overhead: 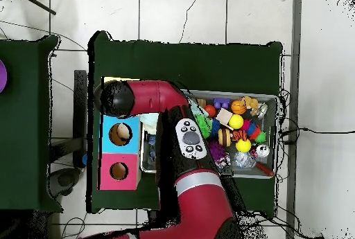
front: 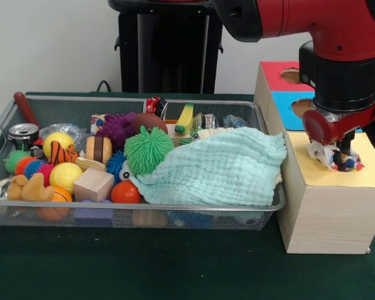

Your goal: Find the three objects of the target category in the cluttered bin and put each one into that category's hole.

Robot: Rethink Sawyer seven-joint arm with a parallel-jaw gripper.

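Green cloth of the tabletop [front: 144,262] fills the front view's near edge. On it, toward the left edge in that view, the bin [front: 0,134] is set lengthwise, heaped with toys. A pale mint quilted cloth [front: 219,169] is draped over the bin's right half, with a green spiky ball [front: 147,149] just beside it, a wooden cube [front: 94,185] at the near wall and a yellow ball [front: 65,175] touching that cube.

Just beside the bin's right end a yellow-topped box [front: 328,209] is seen, with a blue-topped box [front: 287,106] and a red-topped box [front: 275,74] in line behind it toward the far edge.

The red arm [front: 337,28] is lowered over the yellow top. The tool [front: 337,157] is clamped on a crumpled multicoloured wrapper [front: 331,156], which is held right at the hole, itself hidden by wrapper and tool. In the overhead view, the arm covers the yellow box.
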